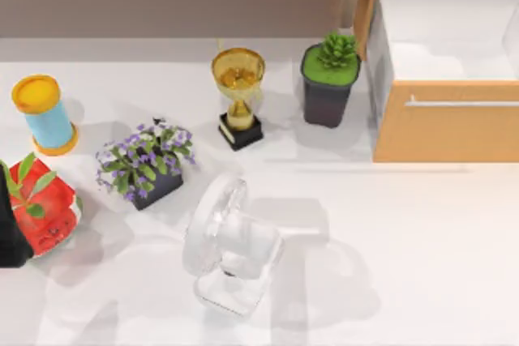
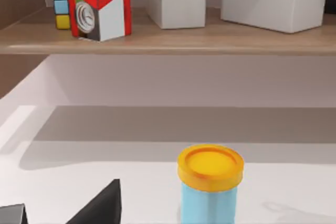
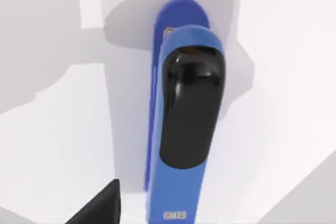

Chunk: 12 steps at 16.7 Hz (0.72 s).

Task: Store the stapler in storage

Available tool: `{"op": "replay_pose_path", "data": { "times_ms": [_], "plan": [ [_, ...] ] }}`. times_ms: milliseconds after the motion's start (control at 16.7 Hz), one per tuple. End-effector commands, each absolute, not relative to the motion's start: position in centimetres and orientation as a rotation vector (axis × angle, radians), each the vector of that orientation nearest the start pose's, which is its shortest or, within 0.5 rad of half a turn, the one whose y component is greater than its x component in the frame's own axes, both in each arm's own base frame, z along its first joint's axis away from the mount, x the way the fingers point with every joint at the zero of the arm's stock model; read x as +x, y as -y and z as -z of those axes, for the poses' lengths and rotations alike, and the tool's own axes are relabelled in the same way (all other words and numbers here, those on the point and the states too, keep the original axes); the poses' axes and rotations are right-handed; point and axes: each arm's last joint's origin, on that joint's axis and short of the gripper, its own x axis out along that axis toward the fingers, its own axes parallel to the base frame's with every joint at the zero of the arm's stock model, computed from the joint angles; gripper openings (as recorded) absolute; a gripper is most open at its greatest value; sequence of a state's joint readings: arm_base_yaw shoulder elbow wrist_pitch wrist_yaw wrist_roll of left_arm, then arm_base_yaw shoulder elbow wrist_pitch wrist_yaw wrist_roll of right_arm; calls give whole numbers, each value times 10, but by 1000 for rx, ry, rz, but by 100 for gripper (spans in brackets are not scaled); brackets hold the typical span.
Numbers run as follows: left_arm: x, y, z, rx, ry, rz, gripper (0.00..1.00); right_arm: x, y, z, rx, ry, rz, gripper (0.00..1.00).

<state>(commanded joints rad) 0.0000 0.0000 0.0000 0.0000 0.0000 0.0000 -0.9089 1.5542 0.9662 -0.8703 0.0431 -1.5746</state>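
One blue stapler [image 3: 181, 129] with black top lying just beneath our right gripper [image 3: 100, 205], grip state we cannot tell, open light-wood drawer [image 1: 446, 123] well apart.

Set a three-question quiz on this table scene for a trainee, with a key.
1. True or false: the drawer stands open, its white inside showing.
2. What stands between the trophy and the drawer? A: the fan. B: the green plant in a dark pot. C: the blue canister.
3. Fill in: the stapler has a ___ body with a black top.
Key: 1 true; 2 B; 3 blue.
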Motion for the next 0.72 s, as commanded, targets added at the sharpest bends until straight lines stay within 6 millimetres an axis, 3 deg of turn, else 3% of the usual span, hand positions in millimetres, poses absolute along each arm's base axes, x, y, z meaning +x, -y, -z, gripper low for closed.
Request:
{"op": "replay_pose_path", "data": {
  "times_ms": [240,720],
  "plan": [
    [106,1,-160,0,0,0,100,155,216,-183,-483,-1518,-478,100],
    [106,1,-160,0,0,0,100,154,215,-179,-474,-1520,-484,100]
  ]
}}
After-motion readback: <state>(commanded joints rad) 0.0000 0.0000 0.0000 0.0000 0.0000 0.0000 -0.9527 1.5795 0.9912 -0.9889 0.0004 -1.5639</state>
